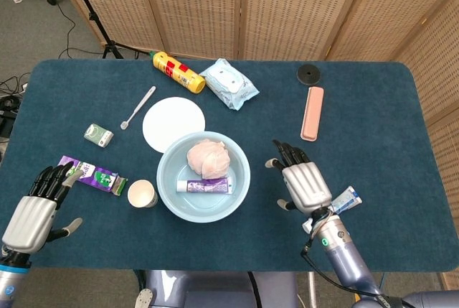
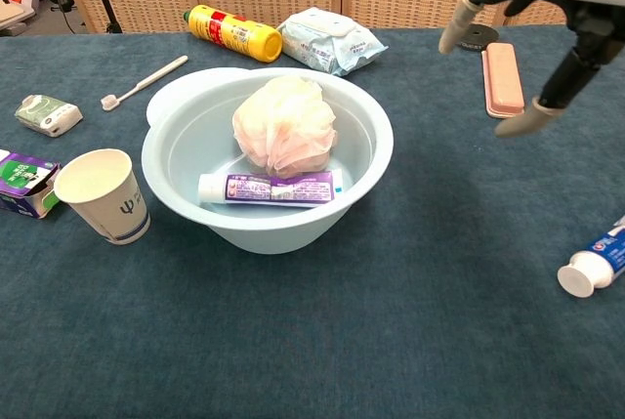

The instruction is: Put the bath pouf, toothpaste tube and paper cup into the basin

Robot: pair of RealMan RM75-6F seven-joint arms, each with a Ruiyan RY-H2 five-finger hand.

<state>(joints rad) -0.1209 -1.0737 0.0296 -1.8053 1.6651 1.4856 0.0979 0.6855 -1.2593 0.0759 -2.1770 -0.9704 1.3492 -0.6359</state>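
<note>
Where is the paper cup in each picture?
Head view: the cup stands lower left, just left of the basin.
Chest view: the cup stands at the left, beside the basin.
Shared landmark: the purple box left of it.
</note>
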